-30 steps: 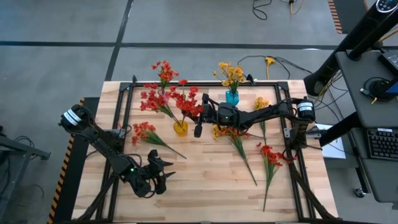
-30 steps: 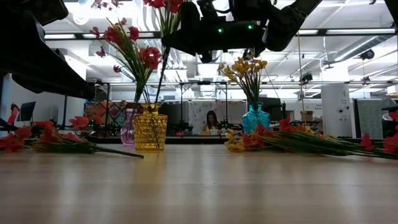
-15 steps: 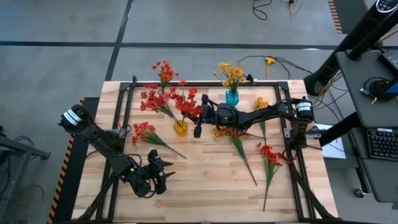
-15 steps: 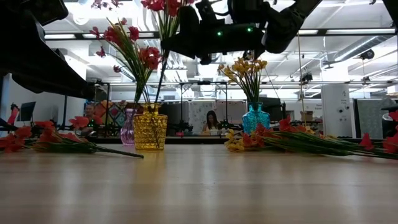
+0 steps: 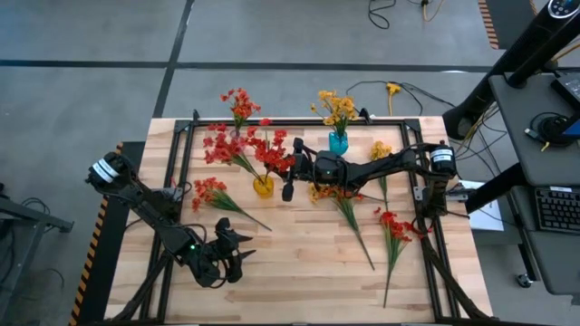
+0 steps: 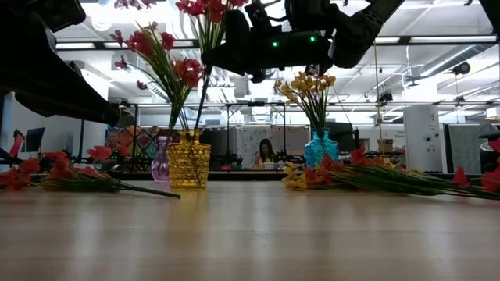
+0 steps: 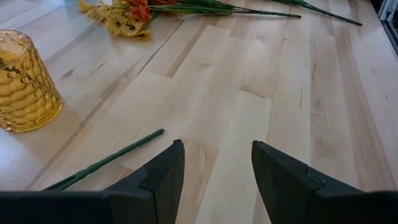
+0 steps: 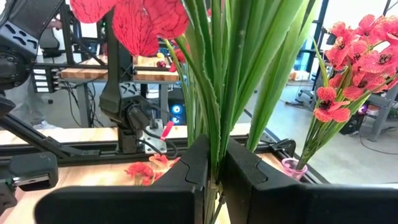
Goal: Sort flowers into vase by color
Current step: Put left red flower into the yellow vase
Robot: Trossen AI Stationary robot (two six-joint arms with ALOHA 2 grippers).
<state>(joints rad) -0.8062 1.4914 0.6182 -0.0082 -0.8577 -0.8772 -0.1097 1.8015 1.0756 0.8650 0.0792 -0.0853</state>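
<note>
Right tool (image 5: 288, 180) barely shifted beside yellow vase (image 5: 263, 186), still clamped on red sprig (image 5: 272, 154) whose stem stands in vase, left tool (image 5: 237, 254) half open, empty, over bench (image 5: 299, 263) near vase

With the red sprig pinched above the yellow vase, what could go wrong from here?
1. The right gripper is shut on a red-blossomed sprig whose stem runs down into the dimpled yellow glass vase; a sideways pull might tip that vase.
2. Red sprigs already in the vase lean outward, so the arm may snag them.
3. The pink glass vase stands close behind and could be knocked.
</note>
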